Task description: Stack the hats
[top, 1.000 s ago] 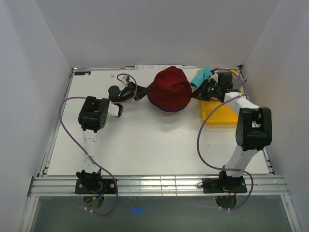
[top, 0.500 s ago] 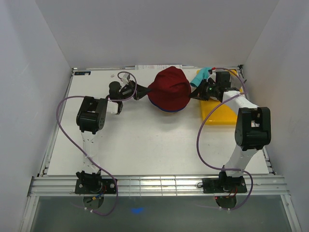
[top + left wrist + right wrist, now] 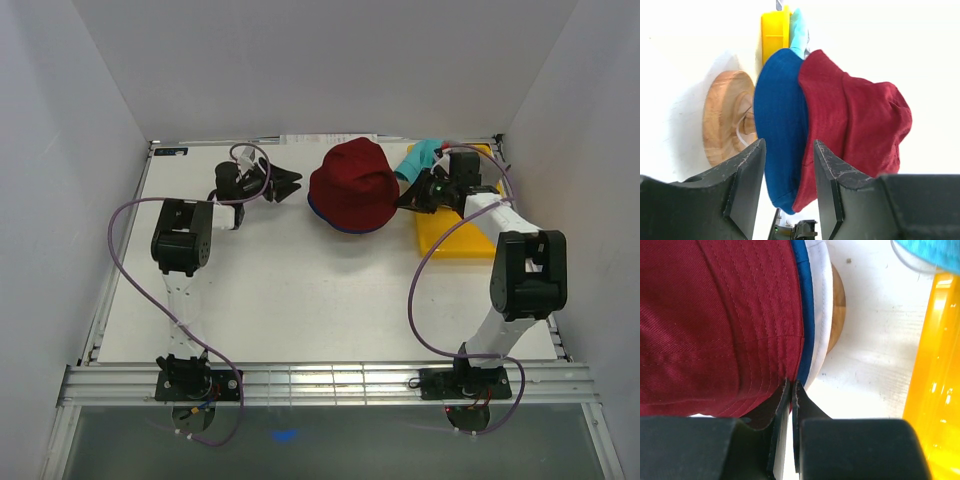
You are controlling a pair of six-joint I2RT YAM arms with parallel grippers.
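The dark red hat [image 3: 352, 185] sits on top of the stack at the back middle of the table. The royal blue hat's brim [image 3: 335, 226] shows under it. In the right wrist view the light grey hat's brim [image 3: 821, 305] lies under the blue brim [image 3: 806, 290], over the wooden stand [image 3: 839, 305]. The teal hat [image 3: 420, 160] lies at the tray's back corner. My left gripper [image 3: 291, 185] is open and empty, just left of the stack, facing the blue hat [image 3: 780, 125] and red hat [image 3: 855, 125]. My right gripper [image 3: 405, 200] is shut on the red hat's brim edge [image 3: 785, 360].
The flat yellow tray [image 3: 450, 235] lies right of the stack, under my right arm. The wooden stand [image 3: 727, 120] shows left of the hats in the left wrist view. White walls enclose the table on three sides.
My left gripper has let go of the red hat's brim, opened and drawn back to the left. The red hat has settled on the stack. The right gripper stays at the brim.
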